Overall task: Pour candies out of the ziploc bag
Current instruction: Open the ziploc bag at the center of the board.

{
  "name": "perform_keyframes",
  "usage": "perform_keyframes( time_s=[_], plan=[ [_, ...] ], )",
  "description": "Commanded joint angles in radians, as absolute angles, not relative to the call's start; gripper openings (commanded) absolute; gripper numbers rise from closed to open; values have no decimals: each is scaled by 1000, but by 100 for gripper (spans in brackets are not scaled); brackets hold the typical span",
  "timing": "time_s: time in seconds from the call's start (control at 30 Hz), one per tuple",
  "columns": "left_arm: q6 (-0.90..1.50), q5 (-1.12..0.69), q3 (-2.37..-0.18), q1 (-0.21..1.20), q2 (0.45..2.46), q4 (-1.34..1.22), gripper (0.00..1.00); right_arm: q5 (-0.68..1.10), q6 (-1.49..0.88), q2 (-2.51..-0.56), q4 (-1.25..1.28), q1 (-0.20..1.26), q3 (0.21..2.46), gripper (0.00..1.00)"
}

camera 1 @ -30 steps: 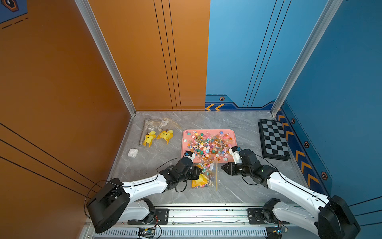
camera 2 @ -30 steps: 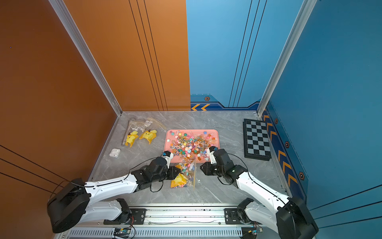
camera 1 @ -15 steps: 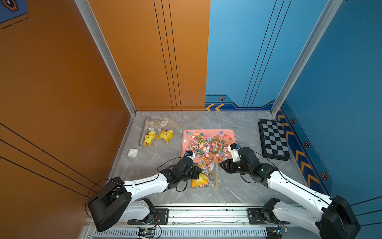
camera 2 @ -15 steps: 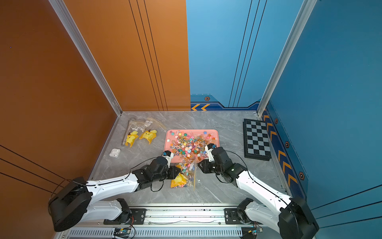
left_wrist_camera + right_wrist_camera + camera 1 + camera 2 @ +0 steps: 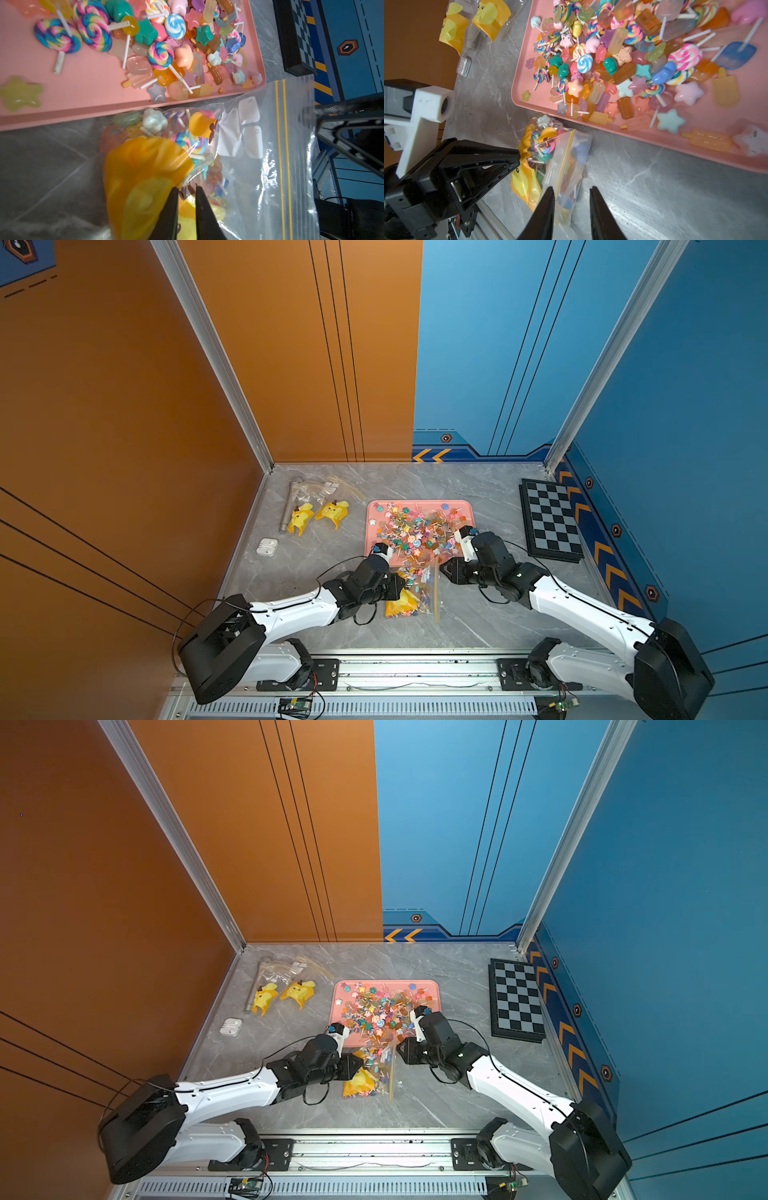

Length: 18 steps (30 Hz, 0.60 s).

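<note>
Left pincer: is pinching the ziploc bag film, tips nearly meeting.
Right pincer: is standing spread at the bag's yellow-striped mouth, gripping nothing.
Candies: mostly are lying heaped on the pink tray; some are sitting inside the bag.
Bag placement: is lying on the desk, just beside the tray.

Candies piled on pink tray; ziploc bag just beside.
</note>
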<state>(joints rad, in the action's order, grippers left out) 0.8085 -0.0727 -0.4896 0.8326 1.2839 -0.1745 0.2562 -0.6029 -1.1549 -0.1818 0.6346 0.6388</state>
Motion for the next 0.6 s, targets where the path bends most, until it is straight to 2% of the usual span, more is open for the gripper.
perform_keyframes(
  time_s=[0.0, 0.57],
  plan=[
    [799, -48, -490, 838, 1272, -174, 19, 229, -615, -1165, -182, 641, 672, 31],
    [799, -40, -467, 825, 1231, -175, 19, 233, -617, -1221, -175, 655, 695, 31]
  ],
)
